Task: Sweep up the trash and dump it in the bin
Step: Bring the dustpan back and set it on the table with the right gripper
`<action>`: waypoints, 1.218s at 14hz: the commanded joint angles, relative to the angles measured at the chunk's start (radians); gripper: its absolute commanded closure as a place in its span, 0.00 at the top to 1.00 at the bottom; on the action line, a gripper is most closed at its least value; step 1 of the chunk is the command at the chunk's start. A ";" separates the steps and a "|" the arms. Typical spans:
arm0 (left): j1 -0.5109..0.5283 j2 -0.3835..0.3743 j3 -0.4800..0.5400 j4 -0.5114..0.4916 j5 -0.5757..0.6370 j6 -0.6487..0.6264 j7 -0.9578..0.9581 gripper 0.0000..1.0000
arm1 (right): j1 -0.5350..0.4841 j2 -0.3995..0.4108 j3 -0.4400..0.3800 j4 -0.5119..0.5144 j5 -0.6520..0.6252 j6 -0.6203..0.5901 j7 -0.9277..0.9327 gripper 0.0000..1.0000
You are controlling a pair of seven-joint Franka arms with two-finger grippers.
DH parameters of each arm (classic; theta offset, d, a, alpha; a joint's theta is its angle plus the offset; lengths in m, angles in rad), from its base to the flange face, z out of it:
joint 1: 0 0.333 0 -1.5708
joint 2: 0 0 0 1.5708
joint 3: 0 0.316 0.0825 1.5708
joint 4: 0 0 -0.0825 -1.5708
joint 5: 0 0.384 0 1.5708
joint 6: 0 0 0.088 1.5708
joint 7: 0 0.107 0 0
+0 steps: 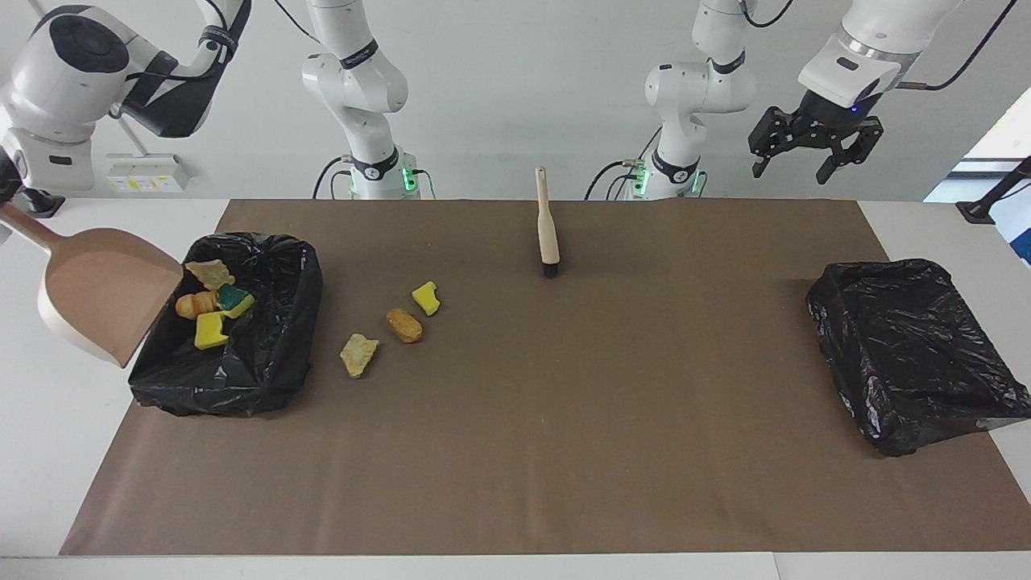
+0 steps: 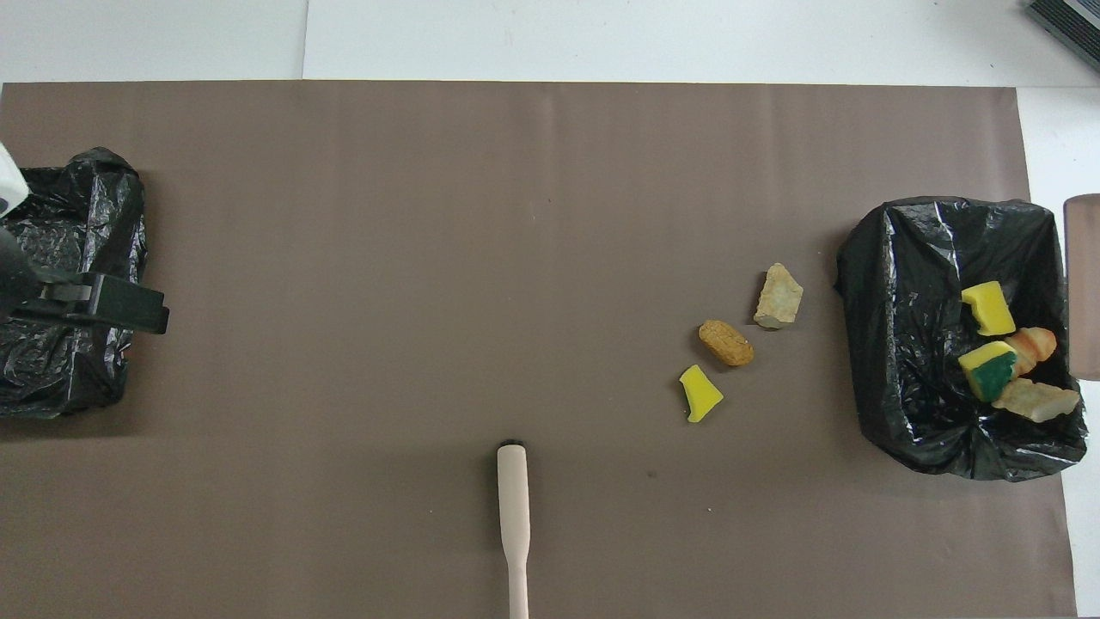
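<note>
Brown matting covers the bench; four scraps lie in the bin at the right arm's end, beside three loose scraps. The right claw, at the picture's edge, is clamped on the tilted dustpan beside that bin. The left claw, fingers apart and empty, hangs over the other bin, well apart from the brush, whose handle points toward the robots.

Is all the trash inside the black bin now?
No, three scraps, a yellow sponge bit, a brown bread chunk and a tan chunk, lie on the brown mat beside the bin.
</note>
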 commanded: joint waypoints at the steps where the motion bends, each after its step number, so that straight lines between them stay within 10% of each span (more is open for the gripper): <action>1: 0.021 -0.017 0.005 -0.008 -0.005 -0.016 0.025 1.00 | -0.013 -0.033 -0.008 0.028 0.198 -0.046 -0.006 0.00; 6: 0.041 -0.017 0.005 -0.008 -0.003 -0.020 0.020 1.00 | 0.007 -0.034 0.009 0.058 0.496 -0.227 0.127 0.00; 10: 0.043 -0.017 0.005 -0.006 0.000 -0.026 0.022 1.00 | 0.122 -0.059 0.116 0.042 0.530 -0.436 0.668 0.00; 17: 0.041 -0.017 0.005 -0.006 0.000 -0.023 0.022 1.00 | 0.493 0.014 0.124 -0.009 0.692 -0.458 1.430 0.00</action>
